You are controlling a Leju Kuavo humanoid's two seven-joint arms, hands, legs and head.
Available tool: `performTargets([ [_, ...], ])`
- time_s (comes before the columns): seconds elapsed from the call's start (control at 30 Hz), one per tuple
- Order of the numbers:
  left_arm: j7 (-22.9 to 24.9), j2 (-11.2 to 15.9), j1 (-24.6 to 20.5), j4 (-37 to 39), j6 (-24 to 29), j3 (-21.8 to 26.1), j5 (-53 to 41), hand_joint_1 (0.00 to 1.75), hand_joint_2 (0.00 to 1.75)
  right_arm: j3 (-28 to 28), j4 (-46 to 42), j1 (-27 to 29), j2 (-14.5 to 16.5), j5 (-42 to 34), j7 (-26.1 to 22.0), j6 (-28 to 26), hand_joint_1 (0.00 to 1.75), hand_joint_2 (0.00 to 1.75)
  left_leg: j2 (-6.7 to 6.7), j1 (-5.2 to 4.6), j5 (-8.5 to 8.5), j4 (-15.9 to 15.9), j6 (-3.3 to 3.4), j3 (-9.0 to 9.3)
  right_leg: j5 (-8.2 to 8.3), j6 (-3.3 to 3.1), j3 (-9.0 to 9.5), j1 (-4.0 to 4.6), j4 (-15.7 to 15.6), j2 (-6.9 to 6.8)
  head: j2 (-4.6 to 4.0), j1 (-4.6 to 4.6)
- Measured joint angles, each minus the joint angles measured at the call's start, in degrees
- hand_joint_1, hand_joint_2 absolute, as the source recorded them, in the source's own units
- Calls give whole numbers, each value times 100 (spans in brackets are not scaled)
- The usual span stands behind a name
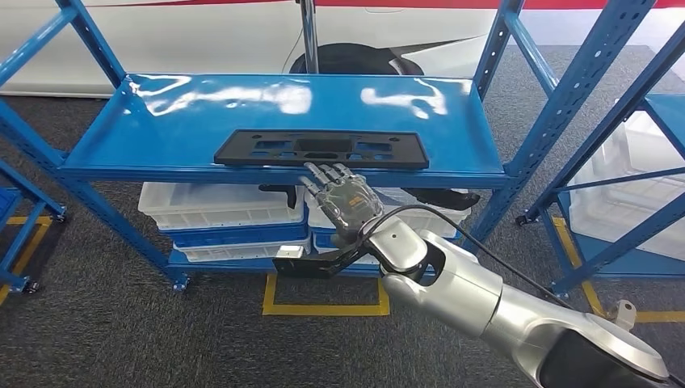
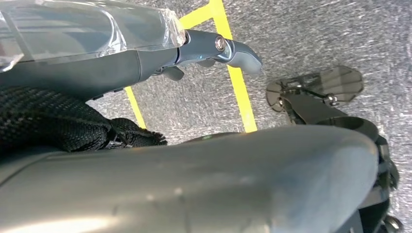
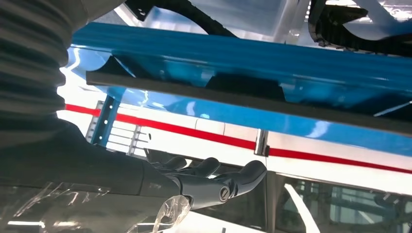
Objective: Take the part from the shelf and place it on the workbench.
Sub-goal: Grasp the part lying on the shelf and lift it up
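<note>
The part (image 1: 321, 149) is a flat black rectangular frame with cut-outs, lying near the front edge of the blue shelf (image 1: 161, 121). My right hand (image 1: 343, 198) reaches up in front of the shelf edge, fingers stretched and apart, holding nothing. Its fingertips (image 1: 325, 170) come right up to the part's front edge; I cannot tell whether they touch. In the right wrist view the hand (image 3: 209, 180) lies just off the part's dark edge (image 3: 291, 108) and the glossy shelf (image 3: 243, 51). My left hand (image 2: 194, 48) hangs over the grey floor with nothing in it.
White bins (image 1: 218, 206) and other black parts (image 1: 444, 198) fill the lower shelf. A second blue rack with white bins (image 1: 630, 178) stands at the right, another rack (image 1: 16, 202) at the left. Yellow tape (image 1: 323, 307) marks the floor. A white car (image 1: 242, 32) stands behind.
</note>
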Motion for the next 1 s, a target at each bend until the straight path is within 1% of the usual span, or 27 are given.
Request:
performTargets([
  [0.03, 0, 1, -1, 1, 0, -1, 6, 0, 0, 4, 0, -10, 0, -1, 0, 1, 0, 175, -3, 7, -38, 23, -32, 19, 240, 15, 165, -19, -413, -11, 0, 1],
  [0.07, 0, 1, -5, 2, 0, -1, 14, 0, 0, 12, 0, -27, 2, -2, -1, 2, 0, 175, -6, 3, -85, 65, -72, 22, 399, 16, 320, -30, -785, -13, 0, 2],
  [0.1, 0, 2, -10, 4, 0, -3, 23, 0, 0, 23, 0, -40, 5, -3, -1, 4, 0, 175, -7, -3, -125, 102, -109, 15, 487, -2, 422, -36, -1033, -9, 1, 1],
  [0.13, -1, 2, -13, 7, 0, -5, 30, 0, 0, 37, 1, -49, 9, -3, -1, 6, 0, 175, -7, -12, -155, 127, -143, 5, 498, -35, 466, -30, -1150, -1, 1, -1],
  [0.23, -6, 4, -18, 11, 1, -11, 38, 0, 0, 65, 1, -53, 20, -4, -3, 11, 0, 175, -3, 10, -214, 170, -217, -11, 461, -164, 473, -5, -1172, 16, 0, -5],
  [0.27, -10, 5, -20, 11, 1, -13, 39, 0, 0, 68, 1, -56, 27, -4, -5, 12, 0, 175, -1, 25, -283, 284, -243, -58, 458, -200, 482, -8, -1177, 16, 0, -7],
  [0.3, -15, 7, -22, 11, 1, -14, 39, 0, 0, 70, 0, -59, 37, -3, -7, 14, 0, 175, 0, 35, -402, 516, -269, -165, 452, -229, 493, -15, -1182, 15, 0, -8],
  [0.33, -20, 7, -23, 11, 1, -16, 40, 0, 0, 75, 0, -61, 48, -3, -10, 20, 0, 175, 1, 41, -562, 865, -292, -339, 441, -251, 503, -13, -1182, 16, 0, -10],
  [0.37, -22, 7, -24, 11, 2, -17, 42, 0, 0, 84, 0, -59, 55, -3, -13, 27, 0, 175, 1, 42, -726, 1282, -307, -558, 430, -268, 509, -10, -1181, 18, 0, -12],
  [0.4, -24, 7, -27, 11, 4, -17, 43, 0, 0, 95, 0, -53, 60, -3, -17, 36, 0, 175, 1, 42, -841, 1662, -316, -778, 418, -282, 516, -4, -1180, 19, 0, -13],
  [0.43, -24, 7, -29, 11, 6, -17, 44, 0, 0, 108, 0, -45, 64, -4, -21, 45, 0, 175, 1, 41, -867, 1893, -319, -934, 404, -293, 529, 1, -1179, 20, 0, -13],
  [0.47, -24, 7, -31, 11, 8, -17, 44, 0, 0, 120, 0, -39, 70, -4, -25, 50, 0, 175, 1, 41, -789, 1916, -314, -993, 387, -299, 549, 6, -1178, 23, 0, -13],
  [0.5, -24, 7, -32, 11, 9, -17, 45, 0, 0, 128, -1, -39, 81, -4, -27, 54, 0, 175, 1, 38, -600, 1683, -296, -925, 366, -300, 580, 11, -1179, 28, 0, -13],
  [0.53, -24, 7, -33, 11, 9, -18, 48, 0, 0, 134, -3, -45, 96, -4, -31, 57, 0, 175, 1, 33, -356, 1282, -266, -768, 343, -294, 616, 15, -1180, 35, 0, -13],
  [0.57, -24, 8, -33, 11, 9, -19, 51, 0, 0, 137, -7, -56, 111, -4, -33, 61, 0, 175, 0, 16, -148, 847, -222, -579, 320, -282, 651, 20, -1182, 44, 0, -13],
  [0.6, -24, 8, -33, 13, 9, -21, 55, 0, 0, 141, -11, -70, 124, -5, -36, 66, 0, 175, 0, -2, -4, 476, -182, -417, 297, -264, 675, 29, -1182, 53, 0, -13],
  [0.63, -24, 9, -32, 14, 9, -24, 58, 0, 0, 148, -14, -80, 133, -6, -39, 75, 0, 175, 0, -22, 52, 269, -153, -321, 281, -242, 685, 32, -1183, 56, 0, -12],
  [0.7, -24, 9, -23, 15, 9, -30, 61, 0, 0, 161, -17, -93, 144, -9, -42, 90, 0, 175, -3, -50, 35, 167, -122, -272, 264, -184, 689, 29, -1196, 56, 1, -10],
  [0.73, -24, 8, -18, 15, 9, -32, 61, 0, 0, 163, -21, -93, 148, -10, -43, 94, 0, 175, -3, -39, 40, 147, -105, -252, 252, -151, 698, 24, -1201, 48, 1, -9],
  [0.77, -24, 8, -14, 16, 9, -34, 61, 0, 0, 164, -26, -97, 151, -10, -43, 95, 0, 175, -6, -26, 44, 117, -86, -222, 222, -119, 698, 23, -1166, 37, 1, -9],
  [0.8, -24, 7, -13, 16, 9, -37, 61, 0, 0, 166, -34, -107, 154, -9, -44, 98, 0, 175, -5, -10, 46, 85, -63, -184, 147, -93, 648, 24, -1031, 27, 1, -7],
  [0.83, -24, 5, -14, 16, 8, -39, 62, 0, 0, 170, -42, -112, 156, -9, -47, 102, 0, 175, -3, 6, 42, 62, -39, -145, 21, -73, 528, 25, -770, 17, 1, -4],
  [0.87, -24, 4, -15, 16, 8, -42, 63, 0, 0, 179, -48, -111, 157, -8, -51, 107, 0, 175, -2, 4, 26, 57, -19, -119, -134, -57, 337, 24, -393, 11, 0, -2],
  [0.9, -24, 3, -13, 16, 8, -45, 64, 0, 0, 192, -51, -100, 157, -8, -56, 113, 0, 175, 1, 5, 9, 58, 0, -101, -281, -45, 103, 20, 22, 10, 0, 1],
  [0.93, -24, 2, -10, 17, 8, -46, 68, 0, 0, 209, -52, -81, 157, -9, -62, 118, 0, 175, 0, 5, -7, 59, 7, -83, -356, -32, -97, 15, 342, 9, 0, 2],
  [0.97, -24, 2, -7, 17, 8, -48, 70, 0, 0, 226, -52, -64, 157, -9, -69, 124, 0, 175, -4, 6, -26, 61, 7, -64, -325, -24, -211, 9, 471, 7, 0, 4],
  [1.0, -24, 2, -4, 17, 9, -49, 73, 0, 0, 240, -53, -53, 158, -9, -77, 130, 0, 175, -11, 8, -47, 63, -2, -39, -185, -20, -204, 1, 361, 2, 0, 5],
])
